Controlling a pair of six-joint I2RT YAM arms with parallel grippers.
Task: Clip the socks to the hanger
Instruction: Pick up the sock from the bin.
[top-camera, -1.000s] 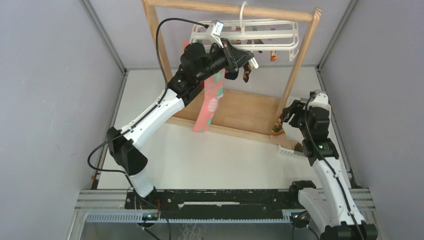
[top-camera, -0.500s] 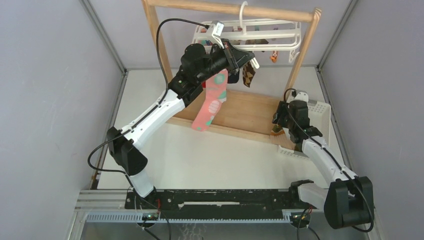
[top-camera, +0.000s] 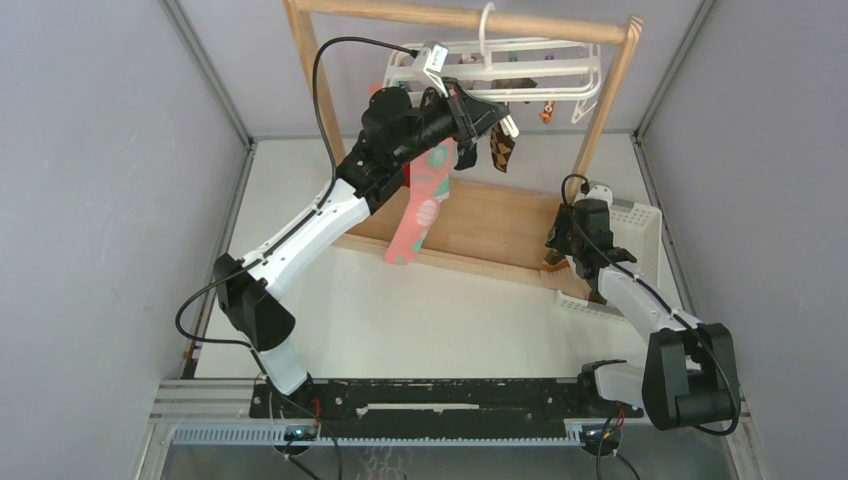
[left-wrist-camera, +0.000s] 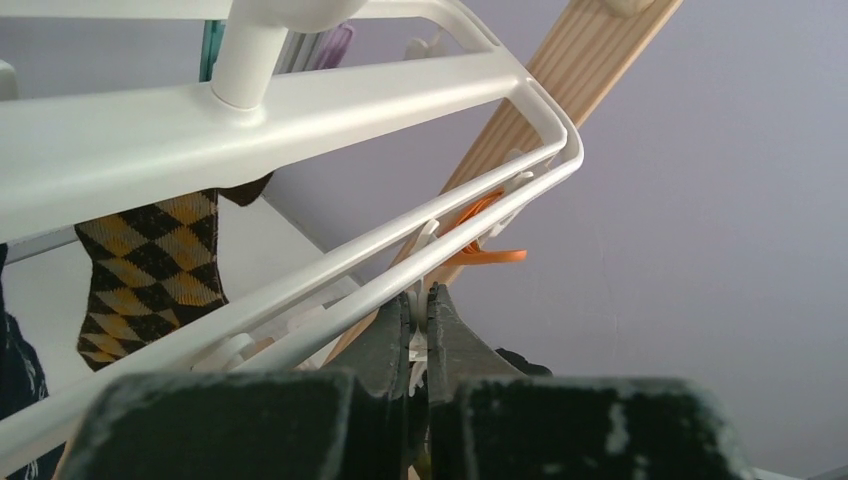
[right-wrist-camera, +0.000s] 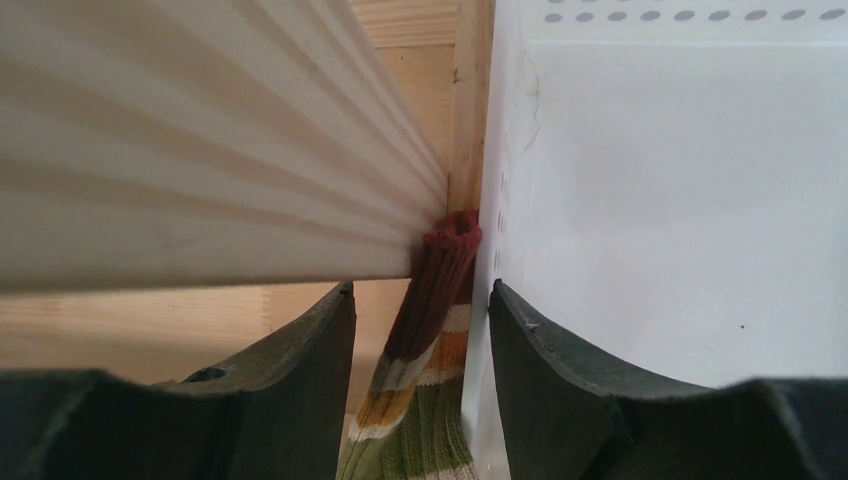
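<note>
Picking up the next sock is the job now. The right pincer (right-wrist-camera: 420, 325) is spread on both sides of the striped sock (right-wrist-camera: 437, 265), which is tucked between the wooden rack (right-wrist-camera: 200, 150) and the white basket (right-wrist-camera: 650, 200). The left pincer (left-wrist-camera: 418, 305) is pressed together up under the hanger (left-wrist-camera: 300, 100). Next, I think, pinch the sock and pull it up gently, so it slips free.

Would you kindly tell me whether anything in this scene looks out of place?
The striped sock looks stuck: it stands wedged in the narrow gap between the wooden rack and the white basket, its red cuff pinched where they meet. The right gripper straddles it, jaws open, not yet gripping.
</note>
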